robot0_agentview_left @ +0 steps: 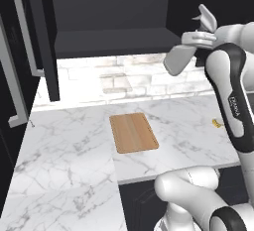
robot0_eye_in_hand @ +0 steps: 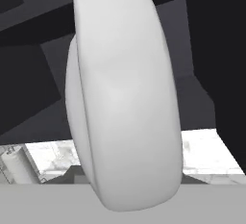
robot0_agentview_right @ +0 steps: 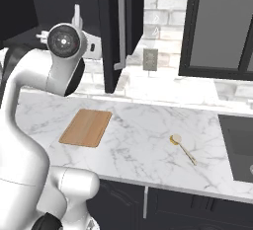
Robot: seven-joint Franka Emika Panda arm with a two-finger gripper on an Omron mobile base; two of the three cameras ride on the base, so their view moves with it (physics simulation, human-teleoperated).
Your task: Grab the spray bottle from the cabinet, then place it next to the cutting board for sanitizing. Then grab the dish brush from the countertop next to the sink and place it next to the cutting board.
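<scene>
Your gripper (robot0_agentview_left: 198, 39) is up high, in front of the open cabinet (robot0_agentview_left: 114, 41), and it is closed part-way around the bottle (robot0_agentview_left: 179, 56); the fingertips themselves are hidden, but in the hand view the pale body of the bottle sits right against the camera and blocks most of it. In the left base view the bottle hangs tilted in the air, its wide base pointing down and left toward the shelf edge, its trigger head up by the wrist, clear of the shelf and well above the counter (robot0_agentview_left: 69, 145). So judge the first grab as done: the bottle is out of the cabinet and in your hold, but not yet set down. The board (robot0_agentview_left: 134, 132) lies flat on the counter below and to the left of the hand, with bare marble on all sides, so you have room beside it. The brush (robot0_agentview_right: 182, 148) lies on the counter between the board and the sink (robot0_agentview_right: 239, 142), well apart from the board, untouched. Left to do: lower the bottle beside the board, release, then fetch the brush and lay it there too.
</scene>
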